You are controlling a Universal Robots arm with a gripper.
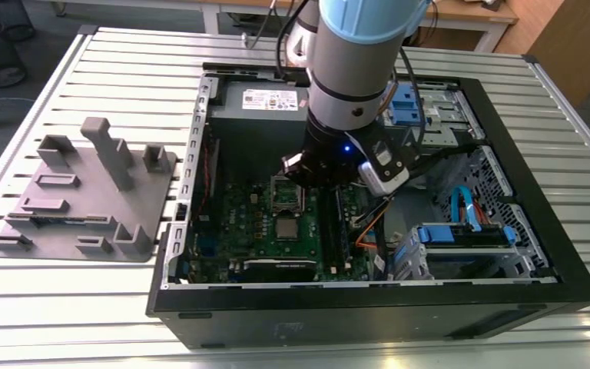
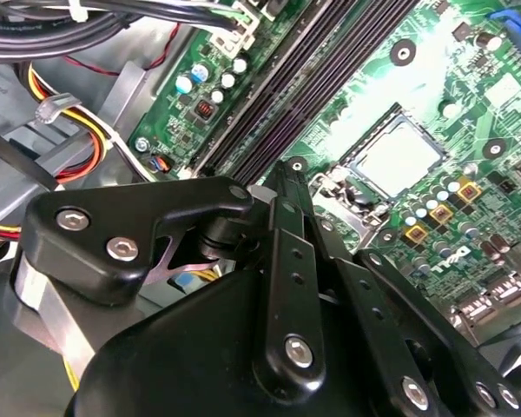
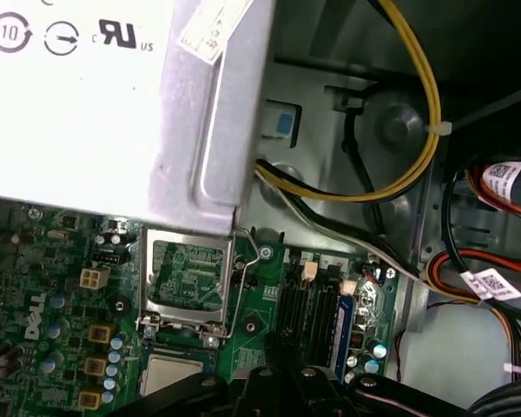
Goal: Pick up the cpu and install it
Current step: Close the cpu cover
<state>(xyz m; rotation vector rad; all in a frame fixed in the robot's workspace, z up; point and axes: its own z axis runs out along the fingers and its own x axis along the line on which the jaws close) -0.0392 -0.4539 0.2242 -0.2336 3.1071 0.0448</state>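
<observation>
Your arm [image 1: 362, 54] reaches down into the open case [image 1: 377, 307], which sits on the table [image 1: 120, 69]. The gripper [image 1: 316, 175] hangs over the green board [image 1: 254, 231] inside the case. The gripper is squeezed together. The cpu [image 1: 288, 227] is not in the gripper. It lies flat in its socket [image 2: 358, 146] on the board, with its pale silver top facing up. In the second wrist view you see the cpu [image 2: 399, 156] bare and apart from the black gripper [image 2: 282, 187]. In the first wrist view one part of the cpu [image 3: 169, 373] peeks out next to the dark gripper. The metal frame [image 1: 288, 194] of the socket is flipped up. It stands between the cpu and the silver power box [image 1: 259, 100]. In the exterior view the gripper is just beside that frame and near the cpu. Long black slots [image 2: 330, 78] run along the board beside the socket. A yellow wire [image 3: 417, 104] loops next to the power box. A grey tray [image 1: 80, 200] with tall posts lies on the table at the exterior view's left of the case, well apart from the gripper.
</observation>
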